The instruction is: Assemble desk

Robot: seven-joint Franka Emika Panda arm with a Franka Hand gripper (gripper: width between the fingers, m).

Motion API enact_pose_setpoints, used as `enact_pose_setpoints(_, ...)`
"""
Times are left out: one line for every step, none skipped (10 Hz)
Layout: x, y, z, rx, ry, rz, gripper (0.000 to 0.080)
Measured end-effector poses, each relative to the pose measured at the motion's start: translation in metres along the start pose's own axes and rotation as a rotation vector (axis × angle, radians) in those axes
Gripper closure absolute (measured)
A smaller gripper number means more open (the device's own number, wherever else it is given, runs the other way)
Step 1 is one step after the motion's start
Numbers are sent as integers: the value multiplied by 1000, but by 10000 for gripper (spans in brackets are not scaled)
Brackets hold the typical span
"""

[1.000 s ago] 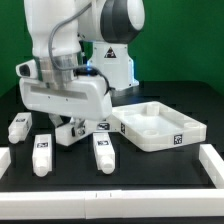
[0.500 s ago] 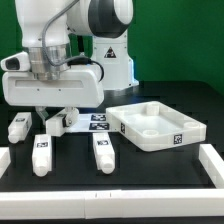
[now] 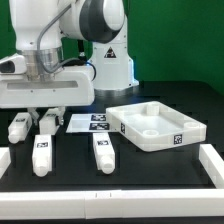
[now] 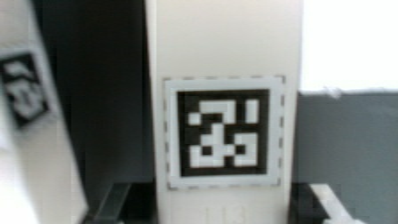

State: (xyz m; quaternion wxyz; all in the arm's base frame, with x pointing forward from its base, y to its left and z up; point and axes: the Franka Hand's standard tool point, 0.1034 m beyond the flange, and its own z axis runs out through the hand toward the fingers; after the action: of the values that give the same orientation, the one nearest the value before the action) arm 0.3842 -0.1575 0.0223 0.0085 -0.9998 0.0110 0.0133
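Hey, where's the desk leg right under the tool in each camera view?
Exterior view: the leg lies toward the exterior view's left, under the tool.
Wrist view: the leg fills the middle, its tag facing the camera.
Shared landmark: probably the neighbouring tilted leg beside it.

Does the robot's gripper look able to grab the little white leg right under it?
Probably yes. The gripper is already closed on that leg, nothing lies on top of it, and the wrist view shows the leg lined up between the two fingers.
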Motion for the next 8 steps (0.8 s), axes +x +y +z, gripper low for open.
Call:
enact_pose_setpoints(-12, 13, 8, -5, -13, -68, 515)
enact_pose_setpoints(-15, 18, 12, -3, -23, -60, 515)
enact_pose_setpoints(-13, 21, 12, -2, -22, -53, 515)
enact_pose_setpoints(-10, 18, 12, -7, -16, -38, 515)
enact_pose_setpoints(-7, 12, 12, -4, -17, -25, 515)
enact_pose_setpoints(-2, 7, 10, 0, -14, -23, 515)
enact_pose_setpoints(-2, 3, 12, 1, -18, -25, 515)
enact_pose_setpoints(-2, 3, 12, -1, -15, -23, 515)
